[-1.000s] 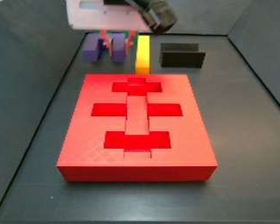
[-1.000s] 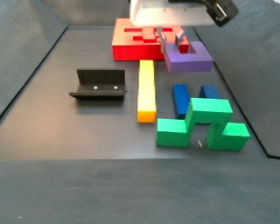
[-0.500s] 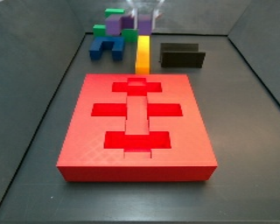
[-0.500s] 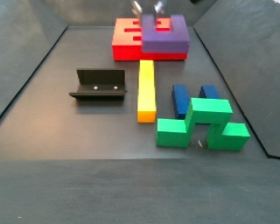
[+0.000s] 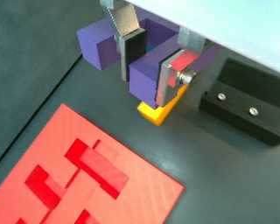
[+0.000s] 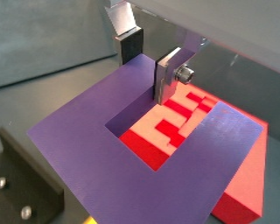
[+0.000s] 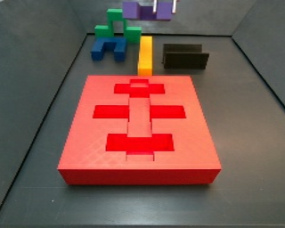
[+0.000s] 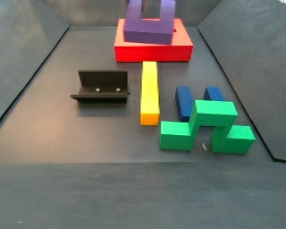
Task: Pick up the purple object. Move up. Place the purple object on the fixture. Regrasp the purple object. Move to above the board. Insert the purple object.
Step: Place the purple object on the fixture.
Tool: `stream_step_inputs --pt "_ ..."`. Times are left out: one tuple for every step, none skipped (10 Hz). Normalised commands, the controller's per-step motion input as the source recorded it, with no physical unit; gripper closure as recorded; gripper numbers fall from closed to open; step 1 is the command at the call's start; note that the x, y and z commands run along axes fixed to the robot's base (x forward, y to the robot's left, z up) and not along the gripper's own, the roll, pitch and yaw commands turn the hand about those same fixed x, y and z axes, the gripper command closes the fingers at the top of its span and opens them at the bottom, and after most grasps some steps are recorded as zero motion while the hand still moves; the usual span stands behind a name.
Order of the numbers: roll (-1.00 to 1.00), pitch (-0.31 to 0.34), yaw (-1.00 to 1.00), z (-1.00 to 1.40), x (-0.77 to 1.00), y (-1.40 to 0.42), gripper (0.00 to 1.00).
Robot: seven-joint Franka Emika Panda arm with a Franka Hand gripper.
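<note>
Wrist view: fingers [image 5: 154,59] clamping purple object [image 5: 108,48], raised above floor.

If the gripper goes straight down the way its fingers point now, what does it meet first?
The gripper, lifted high and shut on the purple object, seems to hang above the near end of the yellow bar. So the purple object would probably land there first, though depth is unclear; the fixture lies beside.

pincer [image 5: 152,59] raised high, fingers clamped
</note>
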Motion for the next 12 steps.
stream_step_inputs --pt "-0.35 0.057 -0.26 0.01 0.98 0.15 1.00" --pt "-0.31 0.083 -0.21 0.00 0.99 0.18 1.00" --pt "-0.32 0.146 -0.02 0.00 0.98 0.29 1.00" --pt "-0.29 0.180 0.00 0.00 0.98 0.27 1.00" --pt "-0.12 0.200 0.07 0.00 0.91 0.23 1.00" --pt "-0.10 0.211 0.07 0.00 0.92 0.24 1.00" --pt "-0.17 0.174 0.01 -0.07 0.98 0.24 1.00" --pt "-0.25 0.111 0.00 -0.17 0.99 0.27 1.00" --pt "-0.35 0.054 0.00 -0.26 0.92 0.34 1.00" --pt "-0.41 0.034 0.00 -0.31 0.90 0.35 1.00" --pt "-0.49 0.000 0.00 -0.29 0.91 0.32 1.00" --pt "-0.50 0.000 0.00 -0.24 0.93 0.31 1.00"
